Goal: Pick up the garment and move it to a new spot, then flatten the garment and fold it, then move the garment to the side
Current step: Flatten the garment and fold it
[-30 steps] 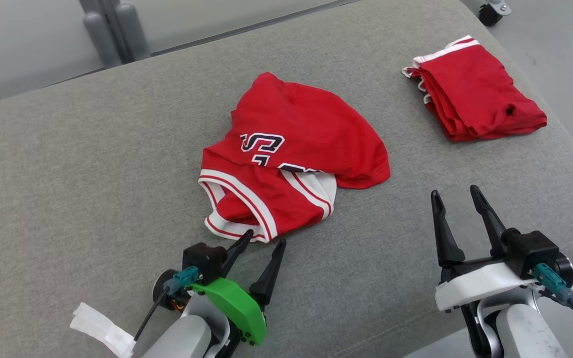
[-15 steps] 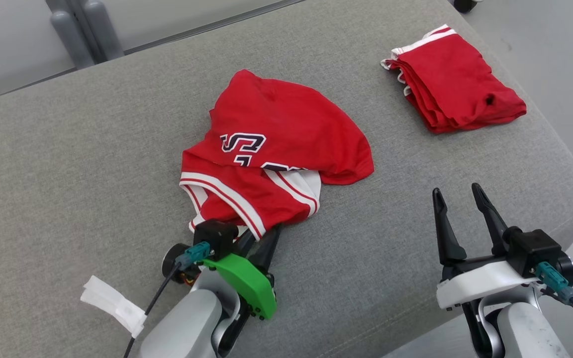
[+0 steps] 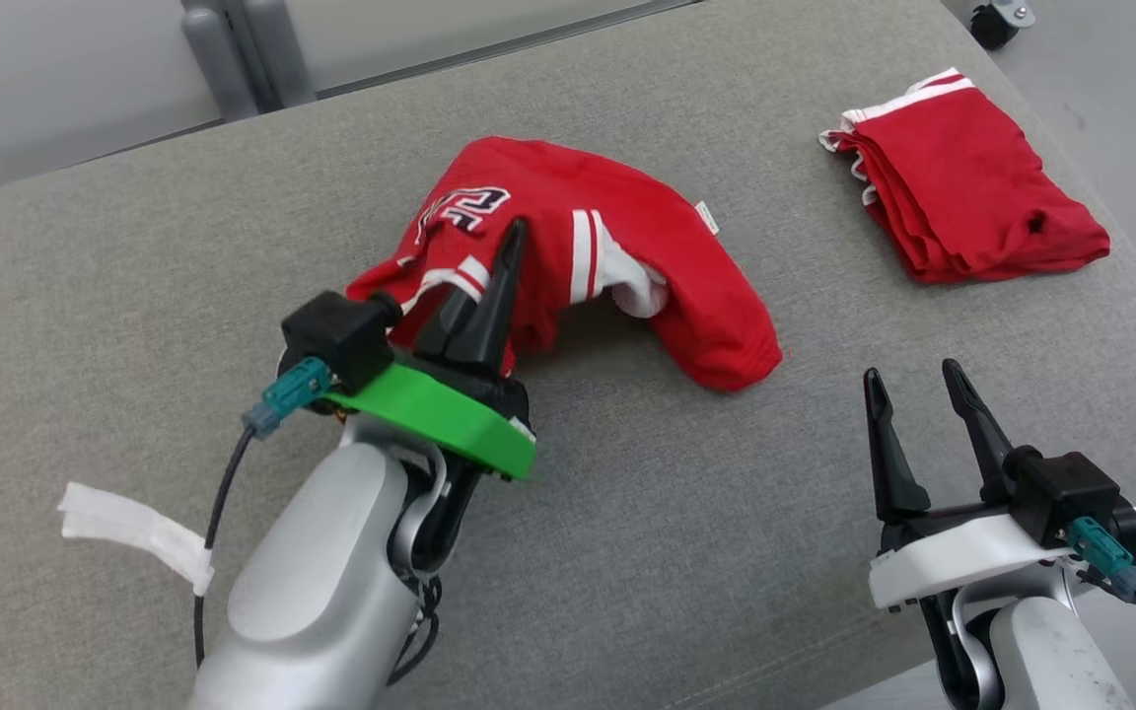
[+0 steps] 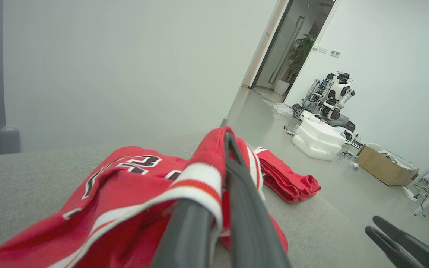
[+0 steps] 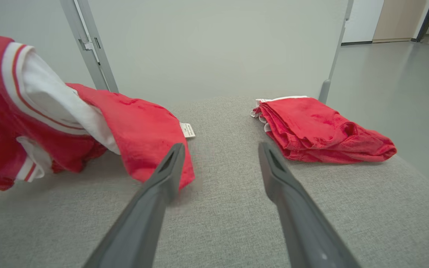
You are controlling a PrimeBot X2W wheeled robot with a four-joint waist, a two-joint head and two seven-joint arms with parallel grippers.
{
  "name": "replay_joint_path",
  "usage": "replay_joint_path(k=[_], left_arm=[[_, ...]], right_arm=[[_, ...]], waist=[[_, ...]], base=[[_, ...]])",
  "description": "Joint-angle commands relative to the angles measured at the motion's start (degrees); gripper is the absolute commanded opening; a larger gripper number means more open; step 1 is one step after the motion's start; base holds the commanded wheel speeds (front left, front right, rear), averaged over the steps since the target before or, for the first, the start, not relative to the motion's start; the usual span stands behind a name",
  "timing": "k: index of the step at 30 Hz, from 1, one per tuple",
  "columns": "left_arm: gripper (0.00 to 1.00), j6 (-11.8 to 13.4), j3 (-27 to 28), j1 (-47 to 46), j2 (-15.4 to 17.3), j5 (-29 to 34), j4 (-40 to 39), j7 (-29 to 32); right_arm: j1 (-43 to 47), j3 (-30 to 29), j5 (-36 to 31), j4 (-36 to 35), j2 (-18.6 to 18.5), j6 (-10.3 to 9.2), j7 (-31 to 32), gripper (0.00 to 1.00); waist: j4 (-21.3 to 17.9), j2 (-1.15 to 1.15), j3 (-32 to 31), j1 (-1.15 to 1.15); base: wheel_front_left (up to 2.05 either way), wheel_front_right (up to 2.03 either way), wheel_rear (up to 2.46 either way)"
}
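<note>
The garment (image 3: 617,247) is a red jersey with white-striped trim and dark lettering, crumpled on the grey cushioned surface (image 3: 134,296). My left gripper (image 3: 514,232) is shut on its striped hem and holds that edge raised, while the far end still rests on the cushion. In the left wrist view the trim (image 4: 199,182) drapes over the closed fingers (image 4: 244,208). My right gripper (image 3: 908,373) stands open at the lower right, a short way from the garment's near corner. In the right wrist view, the right gripper (image 5: 221,147) has nothing between its fingers and the garment (image 5: 140,126) lies to its left.
A second red garment, folded (image 3: 972,212), lies at the far right of the cushion near its rounded edge. A white strip (image 3: 129,528) lies at the lower left. Beyond the cushion are grey floor, another robot (image 4: 330,100) and a cardboard box (image 4: 385,169).
My left gripper went from open beside the hem to shut on it and lifted that edge up and forward, partly lifting the garment. The right gripper stayed put. The camera shifted slightly.
</note>
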Motion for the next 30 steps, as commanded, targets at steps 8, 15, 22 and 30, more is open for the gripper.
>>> replay_joint_path(k=[8,15,22,30], left_arm=[[0.00,-0.2,-0.9,-15.7,1.8,-1.6,4.2,-0.2],[0.00,-0.2,-0.6,-27.7,1.4,-3.1,6.1,-0.2],[0.00,-0.2,1.0,-27.3,0.5,-8.2,-1.9,-0.1],[0.00,-0.2,5.0,-10.6,5.7,-9.6,-4.2,-0.1]], right_arm=[[-1.1,1.9,0.8,0.7,0.0,-0.11,-0.2,1.00],[-1.8,3.2,2.4,0.9,-0.1,-0.11,-0.2,1.00],[-0.5,0.5,2.2,0.0,0.0,-0.11,-0.2,1.00],[-1.0,-0.1,0.3,-0.9,0.0,-0.10,-0.2,1.00]], waist=[[0.0,0.00,-1.2,0.00],[-3.9,0.00,-0.1,0.00],[-2.1,0.00,1.3,0.00],[6.1,0.00,2.8,0.00]], base=[[0.00,0.00,0.00],[0.00,0.00,0.00],[0.00,0.00,0.00],[0.00,0.00,0.00]])
